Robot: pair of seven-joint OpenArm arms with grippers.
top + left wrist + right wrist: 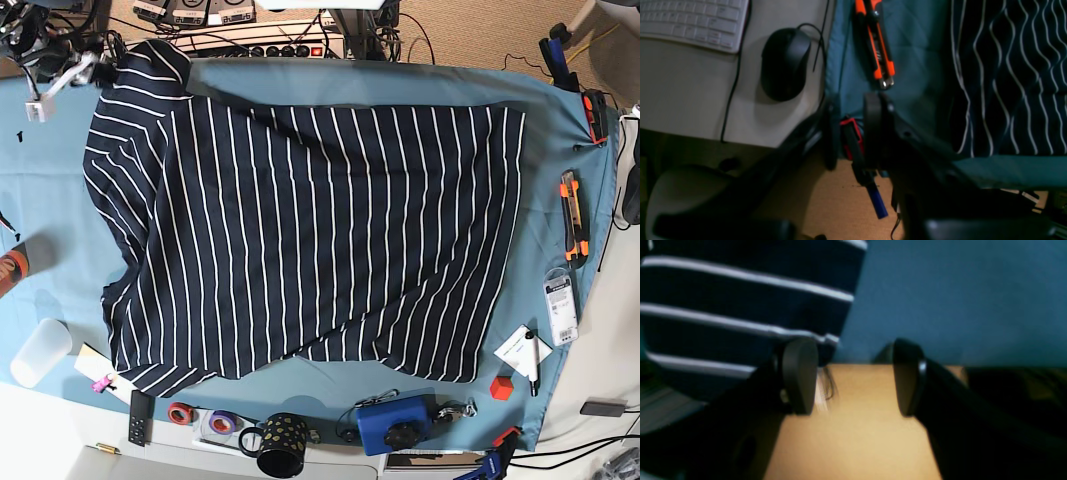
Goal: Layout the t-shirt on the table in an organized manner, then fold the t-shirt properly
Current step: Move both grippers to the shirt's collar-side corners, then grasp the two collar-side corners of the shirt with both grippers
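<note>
A dark navy t-shirt (300, 240) with thin white stripes lies spread flat across most of the teal-draped table (330, 82), seen from the overhead base camera. One sleeve reaches toward the far left corner, another sits at the near left, and the straight hem runs along the right side.

Only the right gripper shows in the overhead view. The right gripper (853, 376) appears in its own wrist camera with both dark pads well apart and nothing between them; one pad (800, 373) sits beside the shirt's striped edge, over the table's rim and the tan floor beyond. The left gripper (853, 130) is blurred in its wrist view, its pads a narrow gap apart with no cloth seen between them, hovering at the table's corner beside a red clamp (850, 136).

An orange utility knife (571, 216) lies on the right side of the cloth, clear of the shirt. A black spotted mug (280, 443) and a blue box (395, 423) stand along the near edge.
</note>
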